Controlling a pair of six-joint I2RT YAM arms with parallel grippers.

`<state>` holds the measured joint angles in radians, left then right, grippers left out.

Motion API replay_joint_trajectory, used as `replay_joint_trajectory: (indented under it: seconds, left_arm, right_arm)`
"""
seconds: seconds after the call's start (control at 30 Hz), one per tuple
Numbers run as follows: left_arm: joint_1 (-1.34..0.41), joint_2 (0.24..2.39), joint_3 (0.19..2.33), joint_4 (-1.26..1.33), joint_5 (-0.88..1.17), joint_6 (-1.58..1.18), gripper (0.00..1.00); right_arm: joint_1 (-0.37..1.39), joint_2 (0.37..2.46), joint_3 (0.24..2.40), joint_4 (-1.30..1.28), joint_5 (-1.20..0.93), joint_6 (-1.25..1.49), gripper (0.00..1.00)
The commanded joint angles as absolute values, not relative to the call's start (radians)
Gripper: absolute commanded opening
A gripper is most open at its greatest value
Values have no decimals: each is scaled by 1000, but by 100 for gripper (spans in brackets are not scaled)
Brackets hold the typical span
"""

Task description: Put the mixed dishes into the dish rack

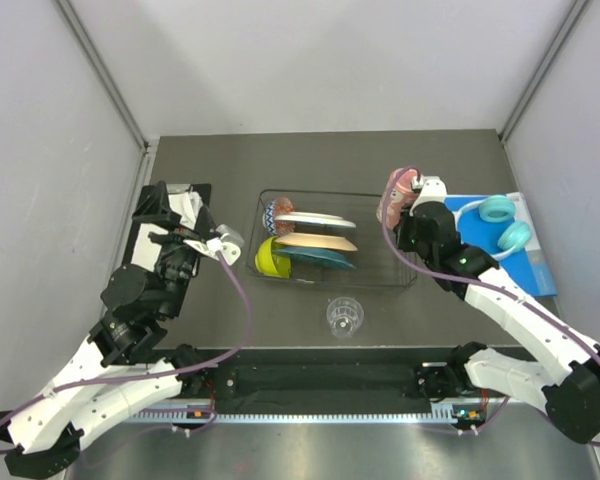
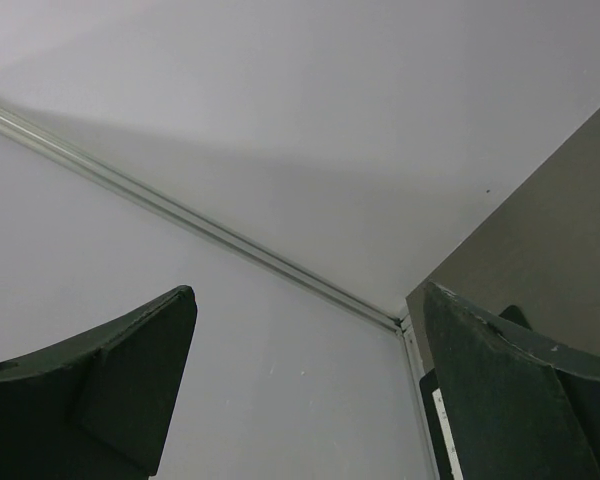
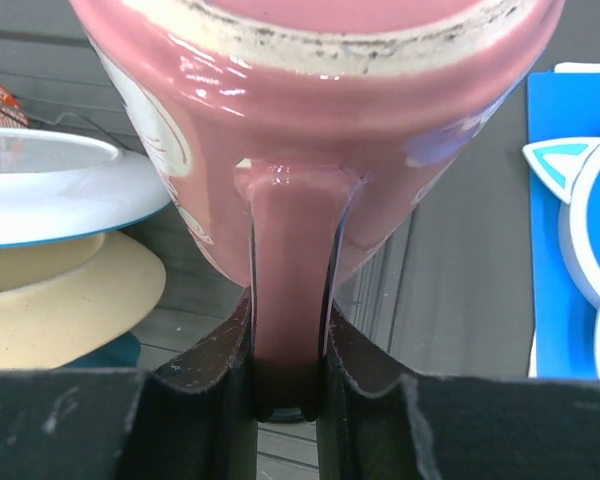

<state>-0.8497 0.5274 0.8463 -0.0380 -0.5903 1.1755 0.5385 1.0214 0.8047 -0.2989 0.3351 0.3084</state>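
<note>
The right gripper (image 3: 288, 375) clamps the handle of the pink mug (image 3: 380, 150), its top cut off; left gripper (image 2: 308, 385) gapes.

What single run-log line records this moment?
right gripper: shut on mug handle, at right end of rack | left gripper: open, empty | rack: plates and bowls in | glass: outside rack

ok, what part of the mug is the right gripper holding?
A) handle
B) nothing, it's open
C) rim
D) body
A: in the right wrist view, the right gripper has its fingers closed on either side of the handle of the mug.
</note>
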Motion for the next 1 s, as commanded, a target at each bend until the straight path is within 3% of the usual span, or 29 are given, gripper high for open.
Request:
replay_joint_trajectory:
  seconds: [0.0, 0.97]
  left_arm:
    - [-847, 540, 848, -72, -623, 1082, 99]
    - [-847, 523, 842, -123, -658, 1028, 99]
  right_arm:
    - [577, 1043, 822, -117, 373, 319, 0]
    - [614, 1331, 848, -114, 426, 342, 0]
